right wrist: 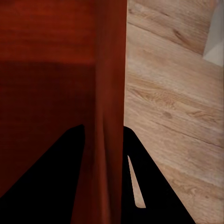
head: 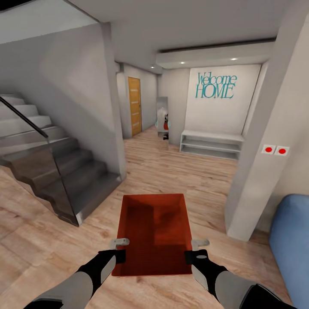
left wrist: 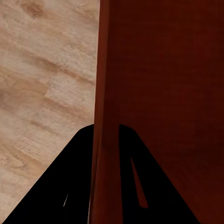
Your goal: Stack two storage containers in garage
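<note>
I hold one orange-red storage container (head: 154,231) low in front of me, open side up, above the light wood plank floor. My left gripper (head: 118,249) is shut on its left wall and my right gripper (head: 195,251) on its right wall. In the left wrist view the left gripper (left wrist: 106,136) pinches the container wall (left wrist: 105,93) between its dark fingers. The right wrist view has the right gripper (right wrist: 103,136) clamped the same way on the container's other wall (right wrist: 112,84). The garage is out of view.
A grey staircase (head: 51,171) with a glass rail rises at left. At right stand a white pillar (head: 257,171) and the blue sofa (head: 292,249). Ahead, the hallway leads to a white shelf bench (head: 210,146), a mirror (head: 162,120) and a wooden door (head: 134,111).
</note>
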You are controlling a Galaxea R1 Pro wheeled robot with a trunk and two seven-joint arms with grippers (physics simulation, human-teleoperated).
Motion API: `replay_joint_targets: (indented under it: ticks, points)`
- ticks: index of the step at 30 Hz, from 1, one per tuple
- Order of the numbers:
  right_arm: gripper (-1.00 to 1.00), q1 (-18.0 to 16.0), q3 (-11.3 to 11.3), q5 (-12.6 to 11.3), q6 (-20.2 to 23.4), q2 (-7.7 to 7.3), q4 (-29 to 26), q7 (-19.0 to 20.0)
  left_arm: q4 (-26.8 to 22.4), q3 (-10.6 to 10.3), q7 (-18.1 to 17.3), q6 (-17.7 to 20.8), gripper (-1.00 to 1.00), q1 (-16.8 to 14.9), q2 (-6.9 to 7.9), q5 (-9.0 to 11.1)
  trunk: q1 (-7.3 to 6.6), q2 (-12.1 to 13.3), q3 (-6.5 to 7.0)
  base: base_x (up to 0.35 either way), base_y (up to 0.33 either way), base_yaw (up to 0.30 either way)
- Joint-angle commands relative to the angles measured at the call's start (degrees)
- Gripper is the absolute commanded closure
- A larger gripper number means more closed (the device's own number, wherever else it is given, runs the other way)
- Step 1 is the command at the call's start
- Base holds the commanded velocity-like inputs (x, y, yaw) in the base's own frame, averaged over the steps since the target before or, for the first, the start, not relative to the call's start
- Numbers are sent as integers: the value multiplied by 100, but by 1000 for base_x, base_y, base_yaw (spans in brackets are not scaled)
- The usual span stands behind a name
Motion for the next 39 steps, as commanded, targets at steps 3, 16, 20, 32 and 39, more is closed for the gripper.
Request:
replay_joint_targets:
  ticks: [3, 16, 20, 32, 39]
  points:
    - [100, -4, 10, -100, 0, -6, 22, -39, -32, 28, 68, 40, 100, -5, 6, -44, 7, -13, -13, 322, 0, 0]
    - [100, -3, 10, -100, 0, -7, 22, -39, -32, 28, 66, 37, 100, -5, 6, -44, 7, -13, -13, 322, 0, 0]
    - [100, -3, 10, -99, 0, -7, 22, -39, -32, 28, 68, 38, 100, -8, 6, -44, 7, -13, -13, 322, 0, 0]
    - [100, -4, 10, -100, 0, -7, 22, -39, -32, 28, 68, 37, 100, -5, 6, -44, 7, -13, -13, 322, 0, 0]
    - [100, -4, 10, -100, 0, -8, 22, -39, -32, 28, 68, 42, 100, -5, 6, -44, 7, -13, -13, 322, 0, 0]
